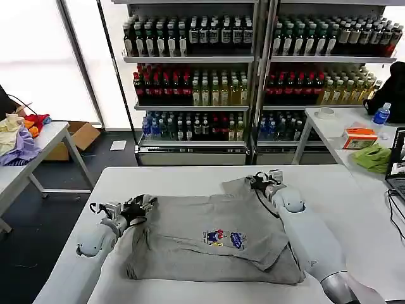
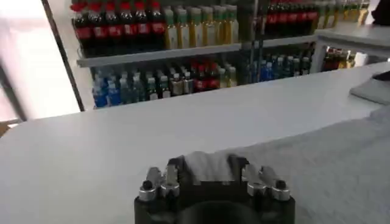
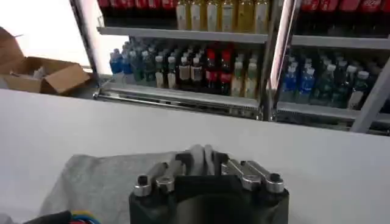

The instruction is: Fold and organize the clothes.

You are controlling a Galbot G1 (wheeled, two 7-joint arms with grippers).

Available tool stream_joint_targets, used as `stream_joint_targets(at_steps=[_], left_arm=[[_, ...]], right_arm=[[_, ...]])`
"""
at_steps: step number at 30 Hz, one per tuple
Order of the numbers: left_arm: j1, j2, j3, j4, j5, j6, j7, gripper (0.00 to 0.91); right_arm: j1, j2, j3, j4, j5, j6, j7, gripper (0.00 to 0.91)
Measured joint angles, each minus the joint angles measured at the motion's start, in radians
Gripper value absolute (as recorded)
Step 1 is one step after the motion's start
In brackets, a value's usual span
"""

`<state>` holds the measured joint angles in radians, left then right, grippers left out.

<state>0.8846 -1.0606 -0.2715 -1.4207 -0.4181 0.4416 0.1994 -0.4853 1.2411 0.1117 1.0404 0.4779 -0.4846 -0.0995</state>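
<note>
A light grey shirt [image 1: 190, 228] with a small multicolour chest print [image 1: 224, 239] lies partly folded on the white table [image 1: 177, 177]. My left gripper [image 1: 147, 204] sits at the shirt's left edge. In the left wrist view a bunch of the grey cloth [image 2: 207, 165] stands up between its fingers [image 2: 178, 168], so it is shut on the shirt. My right gripper [image 1: 256, 182] is at the shirt's far right corner, its fingers [image 3: 183, 159] pinched on a thin fold of cloth [image 3: 196, 155]. More of the shirt [image 3: 91, 179] spreads beside it.
Shelves of drink bottles [image 1: 196, 76] stand behind the table. A side table on the left holds purple, yellow and red cloths [image 1: 19, 142]. The table on the right carries a lime-green cloth [image 1: 373, 157], an orange box [image 1: 359, 136], a water bottle [image 1: 381, 114] and a laptop [image 1: 398, 168].
</note>
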Motion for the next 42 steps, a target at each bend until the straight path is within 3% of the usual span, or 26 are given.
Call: stream_joint_targets(at_steps=[12, 20, 29, 42], left_arm=[[0.003, 0.019, 0.004, -0.010, -0.002, -0.029, 0.026, 0.010], [0.028, 0.039, -0.023, -0.061, 0.004, -0.031, 0.022, 0.010], [0.087, 0.064, -0.069, -0.171, 0.001, -0.044, 0.002, 0.010], [0.272, 0.089, -0.174, -0.388, 0.005, -0.061, -0.036, 0.010]], right_arm=[[-0.021, 0.001, 0.037, 0.036, 0.066, -0.012, 0.036, 0.000], [-0.067, -0.024, 0.084, 0.162, 0.139, -0.043, 0.054, 0.000], [-0.190, -0.071, 0.153, 0.404, 0.224, -0.071, 0.082, 0.000], [-0.580, -0.107, 0.352, 0.821, 0.272, -0.083, 0.051, 0.000]])
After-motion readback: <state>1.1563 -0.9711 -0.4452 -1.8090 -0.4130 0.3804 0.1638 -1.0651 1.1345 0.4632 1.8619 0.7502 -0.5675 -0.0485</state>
